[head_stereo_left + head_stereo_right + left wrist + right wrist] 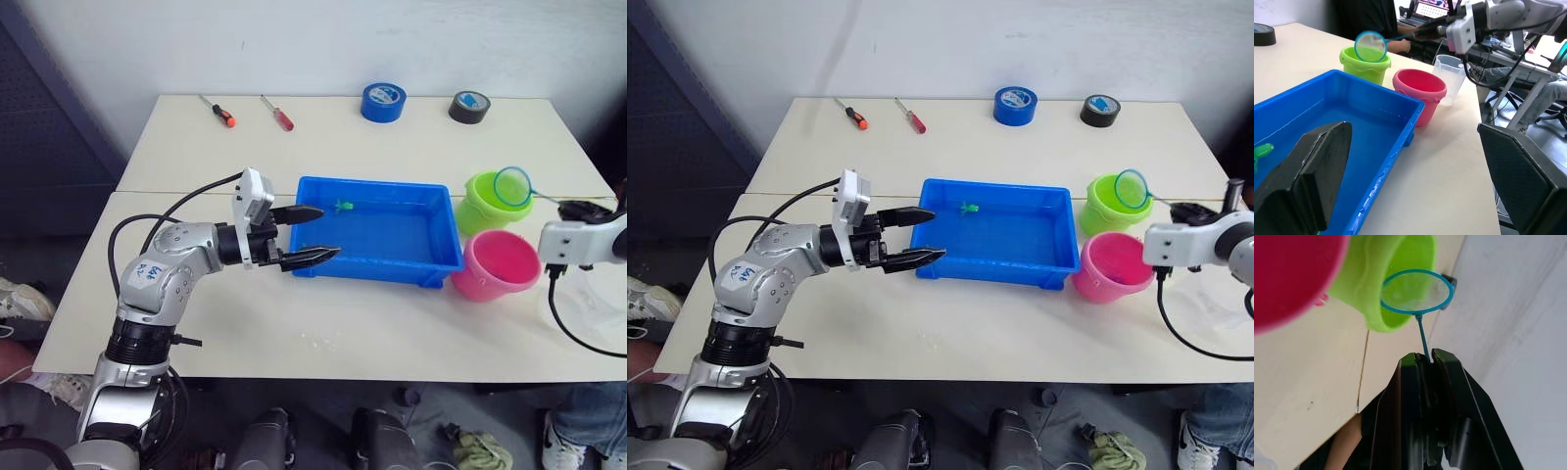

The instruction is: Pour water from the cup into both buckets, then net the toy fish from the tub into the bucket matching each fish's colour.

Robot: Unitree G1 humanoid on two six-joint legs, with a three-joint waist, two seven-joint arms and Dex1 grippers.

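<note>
The net (pixel 512 186) is held by its thin stick in the right gripper (pixel 1424 361), whose two black fingers are pressed together on the handle. Its blue-rimmed hoop hangs over the lime green bucket (pixel 487 202), above the rim's right side. Just nearer than that bucket stands the pink bucket (pixel 497 265), and both stand close by the right end of the blue tub (pixel 377 231), the pink one just beside its near right corner. The clear measuring cup (pixel 1451 78) stands on the table just beyond the pink bucket in the left wrist view, on the side away from the tub.

The tub holds shallow water and a green toy fish (pixel 343 206) near its far wall, left of the middle. At the tub's left end the left gripper (pixel 313 235) has its fingers spread apart and holds nothing; one finger reaches over the tub's left rim, the other lies at the near left corner.

On the far side of the white table (pixel 294 323) lie two screwdrivers, one with an orange handle (pixel 217 111) and one with a red handle (pixel 278 115), then a blue tape roll (pixel 383 101) and a black tape roll (pixel 469 107) farther right.
</note>
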